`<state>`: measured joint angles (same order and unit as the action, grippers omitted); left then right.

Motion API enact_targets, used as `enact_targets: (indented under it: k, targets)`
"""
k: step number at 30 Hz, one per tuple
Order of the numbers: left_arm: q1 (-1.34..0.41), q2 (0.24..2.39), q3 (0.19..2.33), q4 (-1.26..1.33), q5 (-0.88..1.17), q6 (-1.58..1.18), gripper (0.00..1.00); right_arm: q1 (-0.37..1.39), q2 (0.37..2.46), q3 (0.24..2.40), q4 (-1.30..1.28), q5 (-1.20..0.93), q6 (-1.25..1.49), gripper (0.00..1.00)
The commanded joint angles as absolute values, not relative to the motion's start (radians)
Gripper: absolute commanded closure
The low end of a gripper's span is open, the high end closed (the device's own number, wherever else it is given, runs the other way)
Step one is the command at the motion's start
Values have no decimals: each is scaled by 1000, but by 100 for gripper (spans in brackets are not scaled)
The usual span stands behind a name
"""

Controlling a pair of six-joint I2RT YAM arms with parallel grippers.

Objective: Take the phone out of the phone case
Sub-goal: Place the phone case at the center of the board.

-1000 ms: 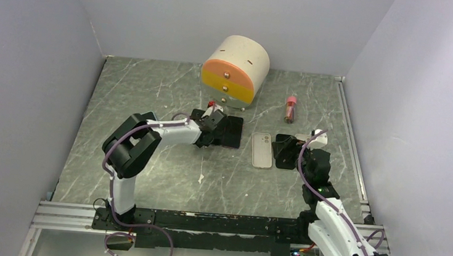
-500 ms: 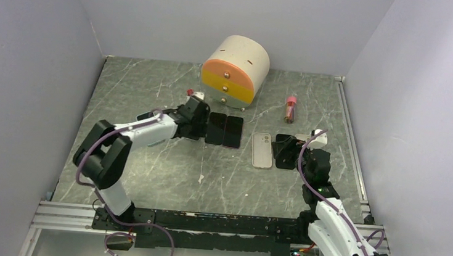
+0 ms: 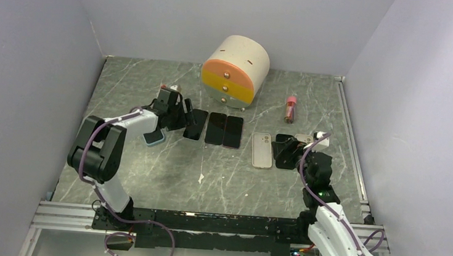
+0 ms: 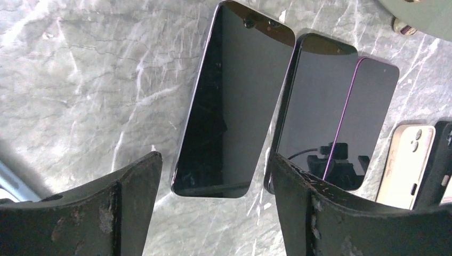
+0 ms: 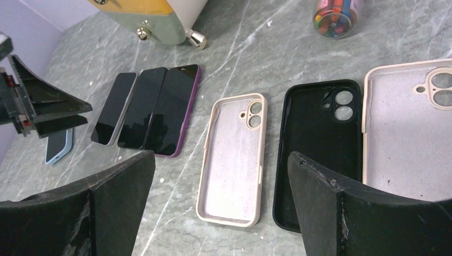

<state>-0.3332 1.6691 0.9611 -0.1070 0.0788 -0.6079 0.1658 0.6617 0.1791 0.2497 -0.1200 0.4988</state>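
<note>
Left claw (image 4: pixel 213 160): jaws spread wide with nothing between them, fingertips just short of the near end of a dark phone.
Dark phone (image 4: pixel 229 101): flat on the tabletop (image 3: pixel 145 176), screen up, bare, leftmost in a row of three.
Middle phone (image 4: pixel 309 106): bare and screen up, just beside the dark phone.
Purple-edged phone (image 4: pixel 368 117): right end of the row, long edge against the middle phone.
Cased phone (image 3: pixel 154 138): in its light-blue case, flat on the tabletop beside the left arm, on the near side of the left claw and apart from the row of three.
Right claw (image 5: pixel 221 154): jaws wide apart, holding nothing, above the empty cases.
Beige case (image 5: pixel 231 160): empty, hollow side up, right of the purple-edged phone.
Black case (image 5: pixel 314 154): empty, hollow side up, just beside the beige case.
Second beige case (image 5: pixel 405 138): empty, right of the black case and partly cut off by the right wrist view's edge.
Drawer unit (image 3: pixel 235 67): round, cream, with orange and yellow fronts, behind the row of phones.
Jar (image 3: pixel 290 109): small, with coloured bits inside, right of the drawer unit.
</note>
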Motion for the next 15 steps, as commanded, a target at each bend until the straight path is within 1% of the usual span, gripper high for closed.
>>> enact_targets:
  k: [1,5,15]
  targets:
    - [-316,1723,979,-39,196,-638,21,163,636,174,314,-106,499,2]
    - [-316,1761,988,-36,242,-649,21,163,649,178,308,-108,499,2]
    - [-331,1756,956,-8,326,-683,23,163,660,179,309,-104,497,2]
